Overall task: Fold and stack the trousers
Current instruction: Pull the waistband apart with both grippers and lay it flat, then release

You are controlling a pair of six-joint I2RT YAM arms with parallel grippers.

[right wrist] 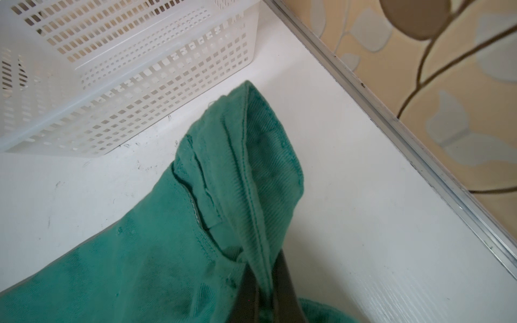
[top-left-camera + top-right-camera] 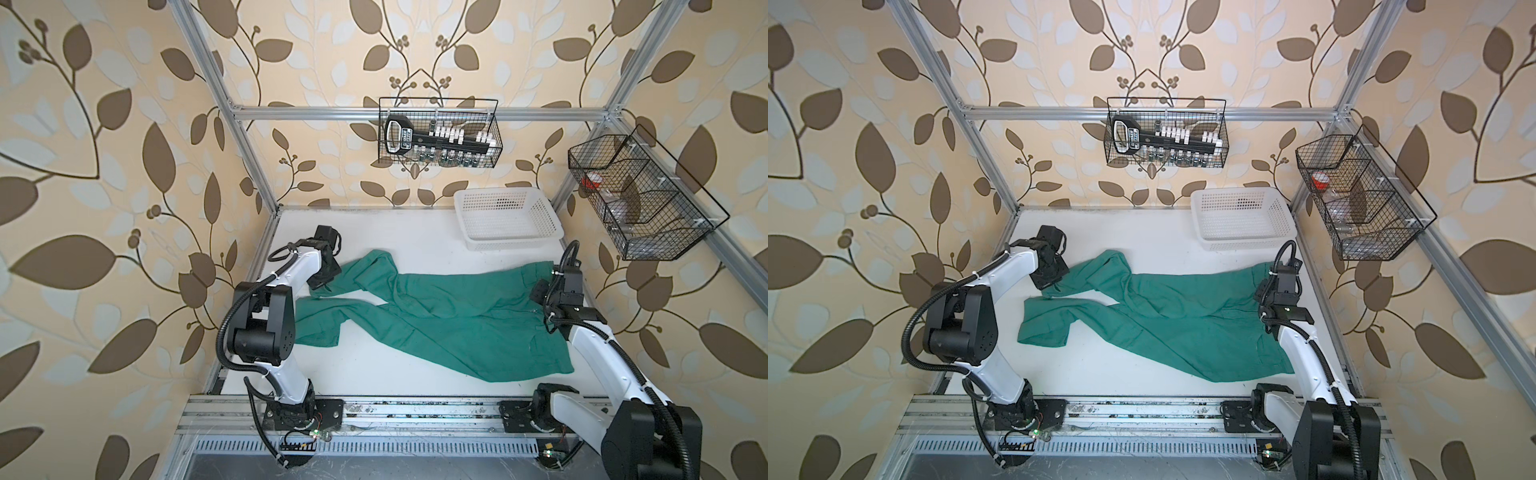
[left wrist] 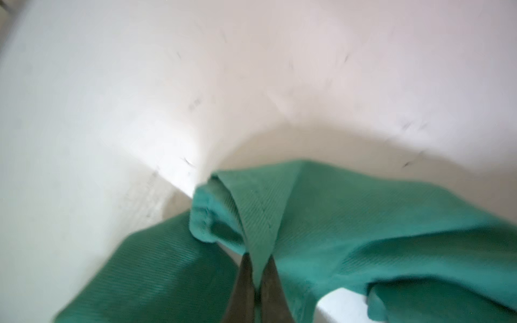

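Note:
The teal-green trousers point(image 2: 436, 316) point(image 2: 1167, 320) lie spread across the white table, waist end to the right and both legs reaching left. My left gripper point(image 2: 322, 283) point(image 2: 1051, 282) sits at the far leg's end. In the left wrist view this gripper point(image 3: 258, 258) is shut on a raised fold of the trousers point(image 3: 349, 223) at the hem. My right gripper point(image 2: 540, 291) point(image 2: 1264, 291) is at the waist's far corner. In the right wrist view it point(image 1: 264, 268) is shut on a stitched ridge of the trousers point(image 1: 140, 265), which stands up from the table.
A white perforated basket point(image 2: 515, 241) point(image 2: 1246, 241) point(image 1: 126, 84) stands at the back right, close to the waist end. Two black wire baskets point(image 2: 440, 133) point(image 2: 640, 199) hang on the frame. An aluminium rail point(image 1: 419, 145) borders the table's right edge.

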